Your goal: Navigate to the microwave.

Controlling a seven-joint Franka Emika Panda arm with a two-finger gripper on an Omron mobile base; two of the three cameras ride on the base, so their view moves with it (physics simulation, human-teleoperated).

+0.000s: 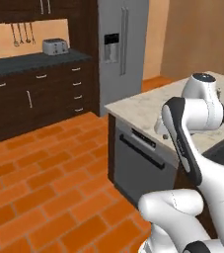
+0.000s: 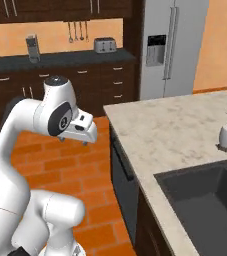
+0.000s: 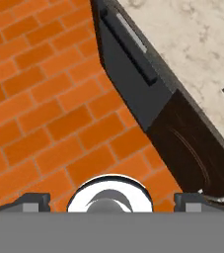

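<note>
An island table (image 2: 175, 125) is placed at the right, with a dishwasher (image 1: 140, 165) set into its near-left face and a sink (image 2: 205, 200) sunk into its near end. A soap dispenser (image 2: 226, 136) is stood behind the sink. A toaster (image 1: 55, 47) is set on the far table (image 1: 29, 62), left of the refrigerator (image 2: 172, 47).

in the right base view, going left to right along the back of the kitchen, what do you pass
Blender-like appliance → hanging utensils → toaster → fridge.
</note>
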